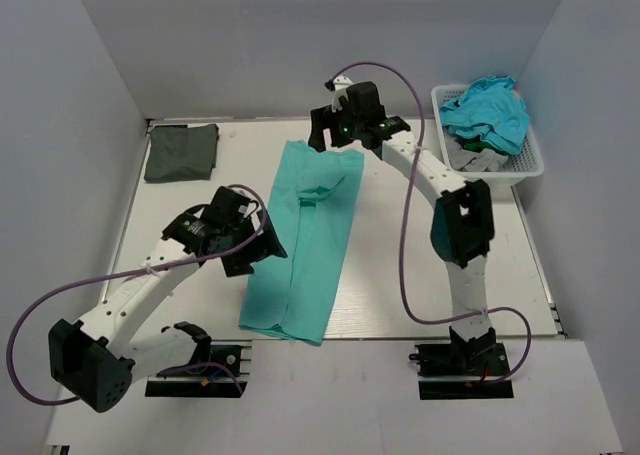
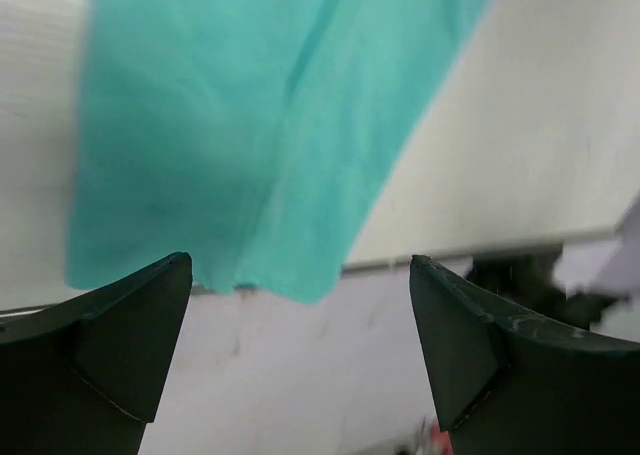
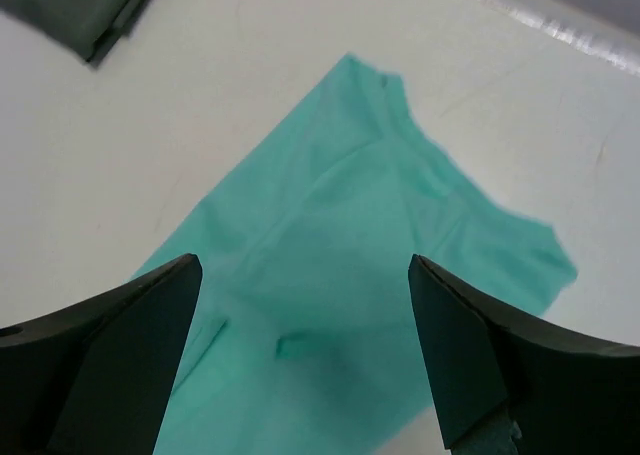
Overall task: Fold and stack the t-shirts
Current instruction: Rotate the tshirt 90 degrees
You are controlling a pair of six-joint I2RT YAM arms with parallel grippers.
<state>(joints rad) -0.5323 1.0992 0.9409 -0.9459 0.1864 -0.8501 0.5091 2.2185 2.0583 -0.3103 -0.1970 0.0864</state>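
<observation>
A plain teal-green t-shirt (image 1: 300,245) lies folded lengthwise in a long strip down the middle of the table. It also shows in the left wrist view (image 2: 250,125) and in the right wrist view (image 3: 340,275). A dark grey-green t-shirt (image 1: 181,152) lies folded at the far left; its corner shows in the right wrist view (image 3: 80,10). A turquoise-blue t-shirt (image 1: 487,111) and a grey one (image 1: 474,156) lie in the basket. My left gripper (image 1: 260,247) (image 2: 300,315) is open and empty over the strip's left edge, about halfway along it. My right gripper (image 1: 331,135) (image 3: 305,315) is open and empty above the strip's far end.
A white lattice basket (image 1: 531,161) stands at the far right corner. White walls close the table (image 1: 400,275) on the left, back and right. The shirt's near hem hangs just over the table's near edge (image 2: 480,245). Purple cables loop beside both arms.
</observation>
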